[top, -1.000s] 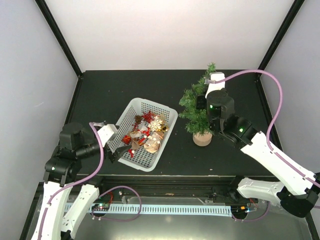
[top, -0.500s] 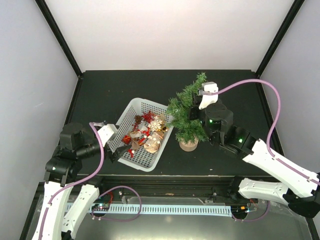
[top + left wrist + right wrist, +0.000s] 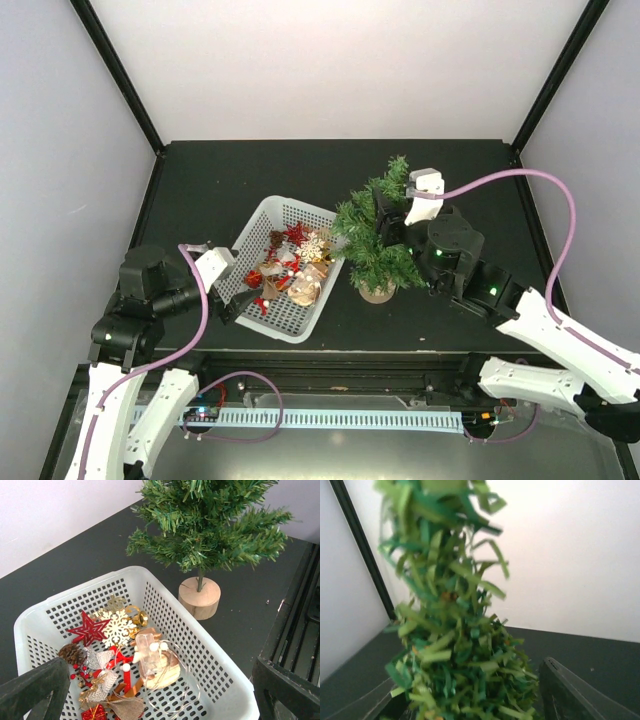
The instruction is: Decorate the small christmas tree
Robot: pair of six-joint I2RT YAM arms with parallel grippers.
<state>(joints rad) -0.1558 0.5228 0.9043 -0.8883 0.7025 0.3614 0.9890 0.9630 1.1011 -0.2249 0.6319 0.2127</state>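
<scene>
The small christmas tree stands upright on its round wooden base, just right of the white basket. My right gripper is at the tree's upper part. In the right wrist view the green branches fill the space between its fingers, which stand apart: it is open. My left gripper hovers open over the basket's near-left corner. The left wrist view shows the basket wall, ornaments such as a red star and a snowflake, and the tree behind.
The basket also holds a wood slice wrapped in wire lights, bows and a pine cone. Black corner posts and pale walls close in the dark table. The table's front rail runs along its near edge.
My right arm carried the tree a little left, closer to the basket. Its jaws, shut on the tree before, now stand apart. The left arm stayed still.
</scene>
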